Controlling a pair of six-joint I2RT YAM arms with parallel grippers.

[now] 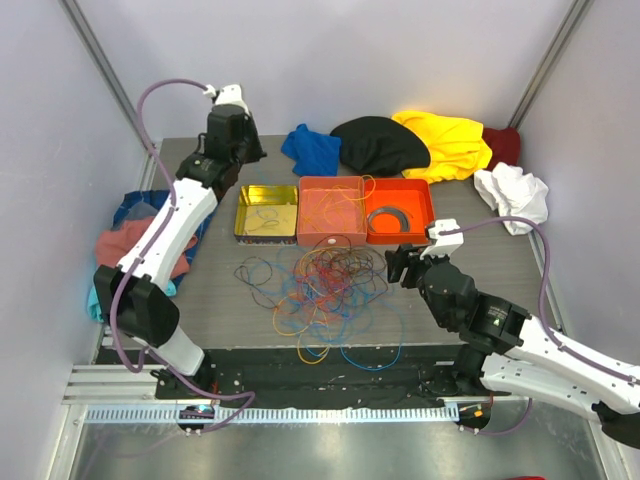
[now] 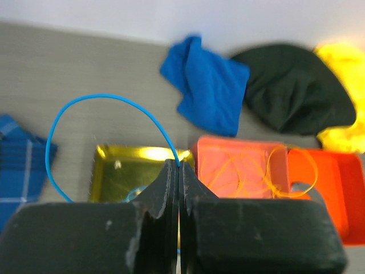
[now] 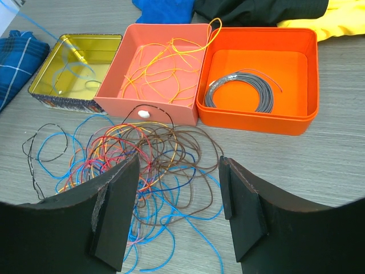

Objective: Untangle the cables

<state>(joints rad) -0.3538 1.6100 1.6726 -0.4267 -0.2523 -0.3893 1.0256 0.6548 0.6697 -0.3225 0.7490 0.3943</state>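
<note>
Pinching a blue cable point(image 2: 102, 98) w/ the left fingers point(image 2: 179, 188), pressed flat together, loop arcing up over the gold tin point(image 2: 122, 171). Holding the right fingers point(image 3: 126, 182) spread wide, empty, above the cables point(image 3: 142, 154): messy multi-color tangle on the desk point(image 3: 331, 160), just in front of the pink box point(image 3: 145, 108) & orange box point(image 3: 256, 120). Some orange strands in the pink one, grey coil point(image 3: 239, 94) in the orange.

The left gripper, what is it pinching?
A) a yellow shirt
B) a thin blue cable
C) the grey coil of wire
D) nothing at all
B: in the left wrist view, the left gripper is shut on a thin blue cable, which loops up above the gold tin.
</note>
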